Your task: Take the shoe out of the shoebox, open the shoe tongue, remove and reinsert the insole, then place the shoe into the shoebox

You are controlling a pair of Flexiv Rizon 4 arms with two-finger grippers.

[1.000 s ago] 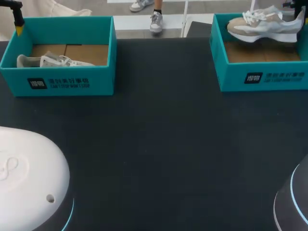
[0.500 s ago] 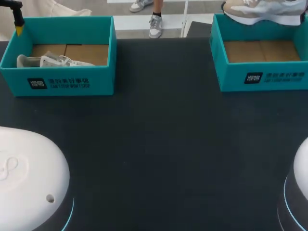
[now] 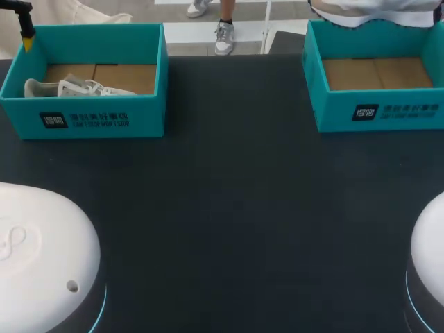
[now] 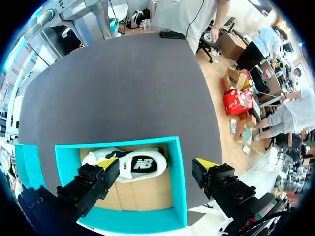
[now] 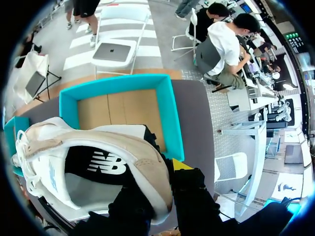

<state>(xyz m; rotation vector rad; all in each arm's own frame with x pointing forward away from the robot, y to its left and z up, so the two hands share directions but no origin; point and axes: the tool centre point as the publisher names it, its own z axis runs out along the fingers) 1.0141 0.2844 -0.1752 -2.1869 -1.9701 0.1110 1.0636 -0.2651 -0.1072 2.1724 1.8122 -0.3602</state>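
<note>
Two teal shoeboxes stand at the table's far side. The left box holds a white shoe standing on its sole. My left gripper hangs open above that box, its fingers straddling the shoe without touching it. The right box shows only its bare cardboard floor. My right gripper is shut on the heel collar of a beige and white shoe, held high over this box. In the head view only the shoe's sole shows.
The dark table stretches between and in front of the boxes. The white bases of my arms sit at the near corners.
My right gripper has lifted the beige shoe up out of the right box, until only its sole shows in the head view. The left arm has kept still.
</note>
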